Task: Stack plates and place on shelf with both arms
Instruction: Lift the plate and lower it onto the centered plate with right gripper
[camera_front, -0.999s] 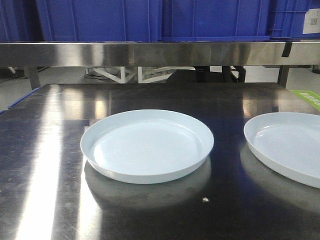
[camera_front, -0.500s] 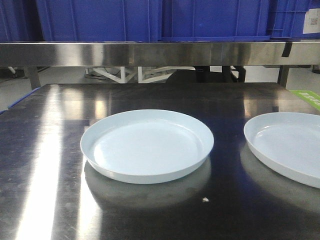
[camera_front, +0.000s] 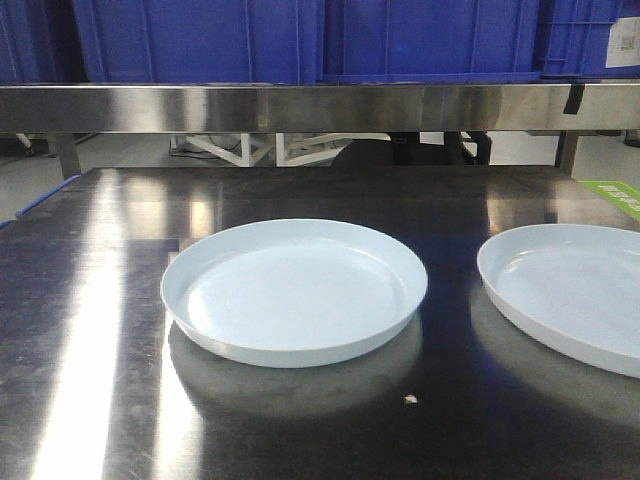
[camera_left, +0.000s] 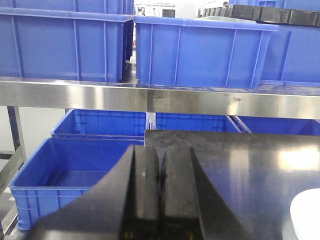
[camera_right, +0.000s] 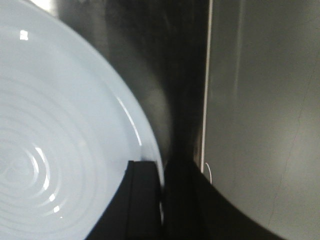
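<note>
You have two white plates lying flat on the dark steel tabletop (camera_front: 90, 300). The middle plate (camera_front: 295, 292) shows whole and stands alone, with nothing touching it. The right plate (camera_front: 565, 295) sits apart from it. The picture border cuts off its right side, and no arm shows in the front view.

From the right wrist, the right end effector (camera_right: 161, 197) is clamped on that plate's rim. One finger (camera_right: 142, 200) lies over the inside of the plate and the other is outside it. The rim runs down into the thin gap between them, where the contact is lost in shadow.

The left end effector (camera_left: 161, 172) is closed with nothing between its fingers. It points toward the shelf (camera_left: 160, 97) at the far side of the tabletop and the blue crates (camera_left: 200, 50) standing on it. A plate edge (camera_left: 307, 215) peeks into the lower right corner of that view, too little for you to tell which plate it is.
</note>
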